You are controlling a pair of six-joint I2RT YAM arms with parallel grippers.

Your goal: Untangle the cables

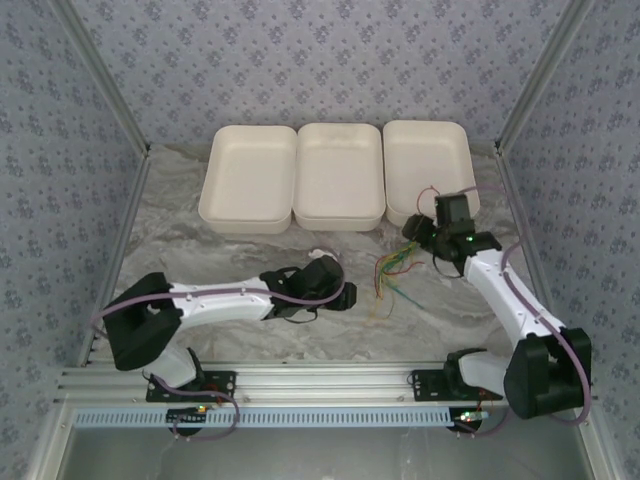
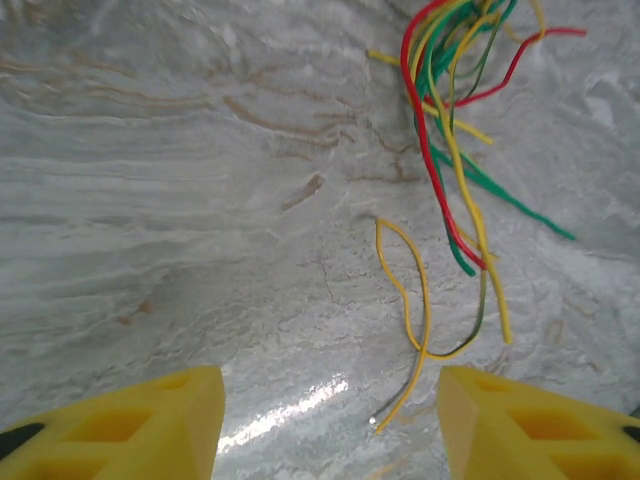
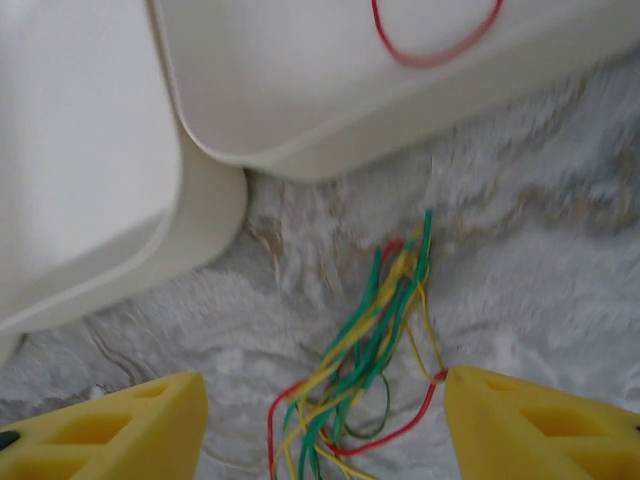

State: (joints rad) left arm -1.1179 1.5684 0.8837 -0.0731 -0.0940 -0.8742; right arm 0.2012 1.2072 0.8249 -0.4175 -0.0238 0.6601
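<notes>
Left gripper (image 1: 338, 285) first: its yellow fingers (image 2: 150, 420) sit wide apart, low over the table (image 1: 200, 250), with nothing clamped between them. Same story on the right gripper (image 1: 418, 238) - jaws apart, holding nothing, hanging just above the far end of the tangle.

The cables (image 1: 390, 270) lie in a loose bunch on the marble-look top, between my two grippers and just in front of the trays. From the left wrist I see red, green and yellow ones crossing over each other (image 2: 450, 150), and one yellow strand (image 2: 405, 300) loops out of the bunch toward my fingers. Only bare tabletop lies between the left fingers and that loop. From the right wrist the bunch (image 3: 370, 340) runs up toward the front wall of the right tray.

Three white trays stand side by side along the back: left tray (image 1: 250, 175), middle tray (image 1: 340, 175) and right tray (image 1: 425, 160), all touching. One red cable (image 3: 435, 55) lies curled inside the right one. The other two look bare from above.

Count-wise: two arms, three trays, three cable colours - how many strands are in the bunch I can't tell. Patterned walls (image 1: 300, 60) box the table in.
</notes>
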